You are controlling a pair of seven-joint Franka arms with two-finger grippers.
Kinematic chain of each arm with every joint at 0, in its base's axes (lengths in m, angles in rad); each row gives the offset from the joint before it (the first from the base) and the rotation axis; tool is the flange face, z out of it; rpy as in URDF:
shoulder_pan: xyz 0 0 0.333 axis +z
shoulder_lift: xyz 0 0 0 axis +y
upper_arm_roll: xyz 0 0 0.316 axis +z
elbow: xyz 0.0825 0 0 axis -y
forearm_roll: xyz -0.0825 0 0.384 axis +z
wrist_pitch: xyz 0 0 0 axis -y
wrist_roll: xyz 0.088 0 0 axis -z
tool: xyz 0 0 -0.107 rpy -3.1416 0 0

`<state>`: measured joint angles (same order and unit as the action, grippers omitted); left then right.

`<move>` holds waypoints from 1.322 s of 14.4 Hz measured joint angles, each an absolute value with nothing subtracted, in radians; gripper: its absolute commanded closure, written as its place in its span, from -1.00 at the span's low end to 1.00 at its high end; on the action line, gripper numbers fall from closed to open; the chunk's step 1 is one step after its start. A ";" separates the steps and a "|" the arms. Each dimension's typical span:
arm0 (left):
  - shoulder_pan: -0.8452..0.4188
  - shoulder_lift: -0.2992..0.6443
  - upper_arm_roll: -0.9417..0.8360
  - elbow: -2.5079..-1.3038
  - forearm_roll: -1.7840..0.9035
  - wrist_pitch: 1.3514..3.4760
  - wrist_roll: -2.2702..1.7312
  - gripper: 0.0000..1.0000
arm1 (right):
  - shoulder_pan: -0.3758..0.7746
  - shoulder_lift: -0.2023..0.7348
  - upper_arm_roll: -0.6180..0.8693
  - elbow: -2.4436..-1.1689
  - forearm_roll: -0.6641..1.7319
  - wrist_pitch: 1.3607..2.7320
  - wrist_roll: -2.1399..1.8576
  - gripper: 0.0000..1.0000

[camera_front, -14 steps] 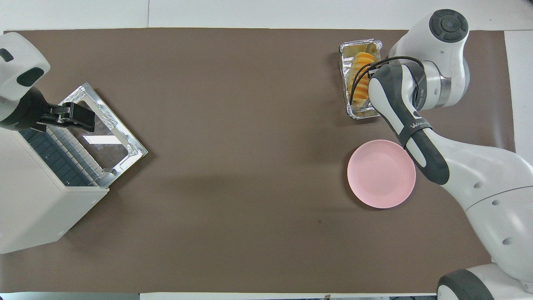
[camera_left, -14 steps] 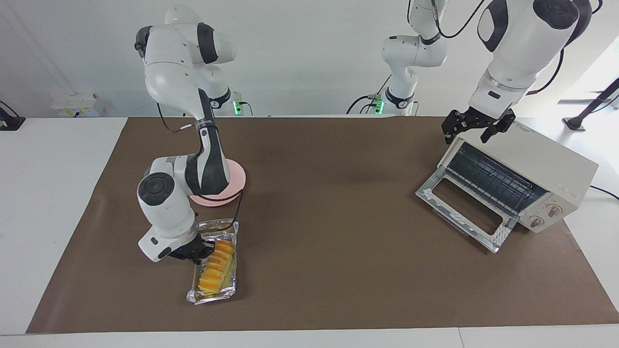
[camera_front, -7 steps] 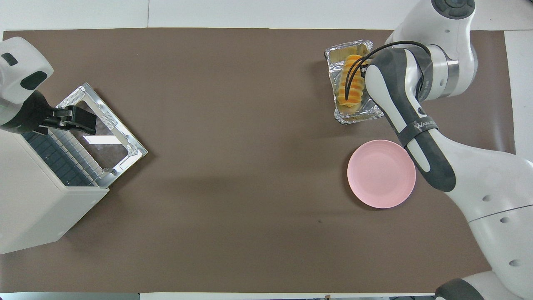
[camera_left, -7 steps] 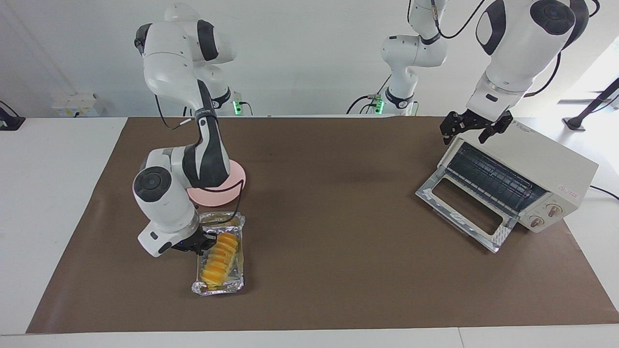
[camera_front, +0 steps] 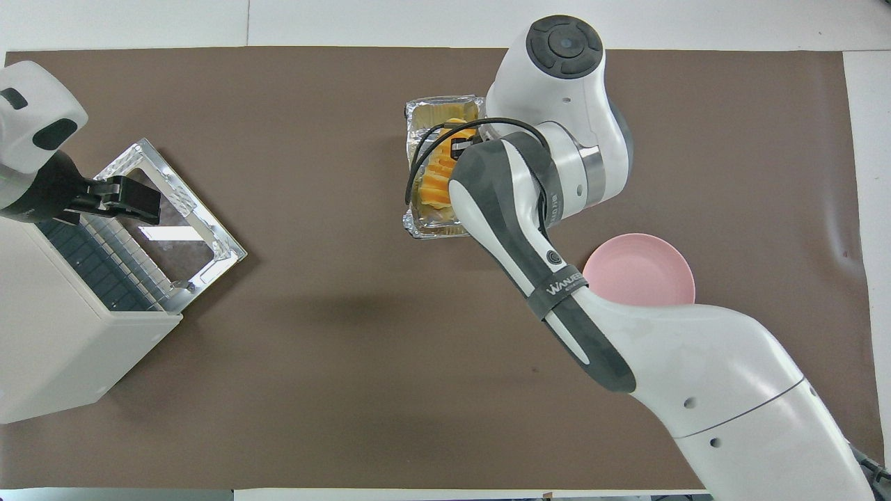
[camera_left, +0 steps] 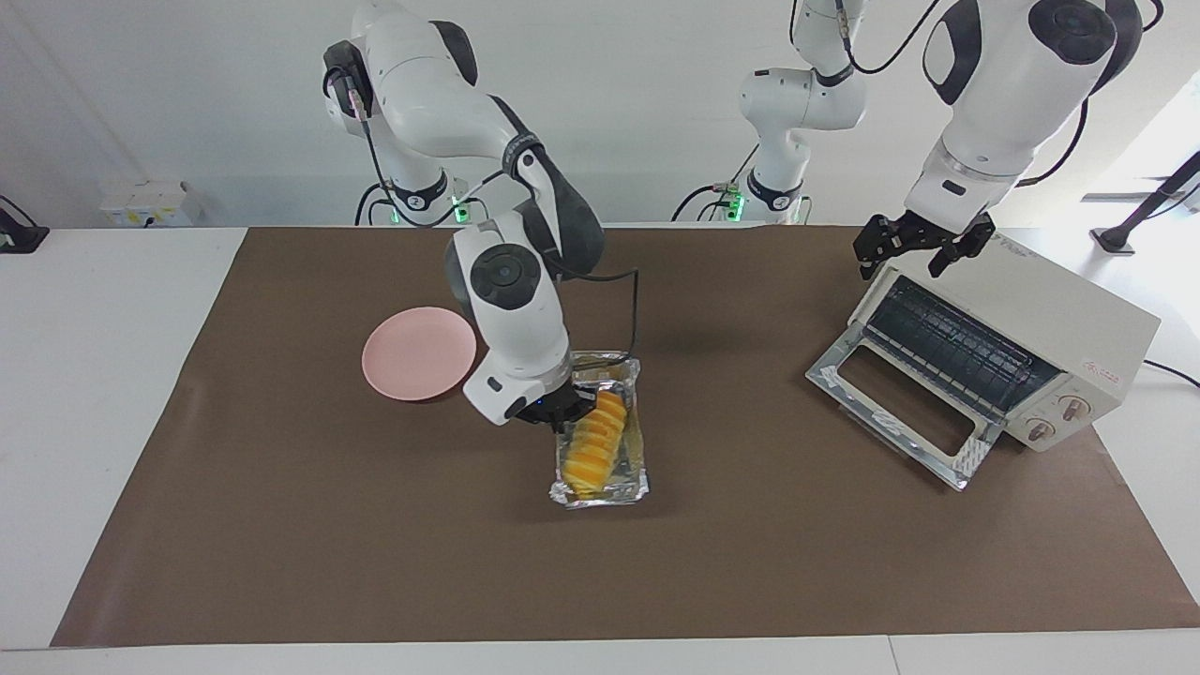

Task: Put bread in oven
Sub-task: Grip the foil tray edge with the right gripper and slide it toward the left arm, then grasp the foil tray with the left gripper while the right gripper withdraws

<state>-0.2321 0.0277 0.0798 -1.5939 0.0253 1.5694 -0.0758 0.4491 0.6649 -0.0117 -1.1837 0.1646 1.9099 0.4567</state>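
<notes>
The bread, a ridged yellow-orange roll, lies in a crinkled foil tray over the middle of the brown mat. My right gripper is shut on the tray's long rim beside the bread. From above, the right arm covers part of the bread and the tray. The cream oven stands at the left arm's end, its glass door dropped open and its wire rack showing. My left gripper hangs open over the oven's top front edge, holding nothing. Oven and left gripper also show from above.
A round pink plate lies on the mat toward the right arm's end, nearer to the robots than the tray, partly under the right arm from above. Brown mat stretches bare between the tray and the oven door.
My right gripper has carried the foil tray with the bread from the right arm's end to the middle of the mat. The left gripper has stayed at the oven.
</notes>
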 measured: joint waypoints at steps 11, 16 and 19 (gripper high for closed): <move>-0.231 0.028 0.083 -1.594 0.025 1.619 -0.076 -1.00 | 0.569 0.634 -0.015 -1.402 0.194 2.144 0.525 1.00; -0.230 0.028 0.083 -1.596 0.025 1.635 -0.076 -1.00 | 0.570 0.610 -0.015 -1.449 0.194 2.173 0.529 -1.00; -0.231 0.028 0.081 -1.603 0.025 1.662 -0.082 -1.00 | 0.569 0.603 -0.016 -1.447 0.194 2.167 0.566 -1.00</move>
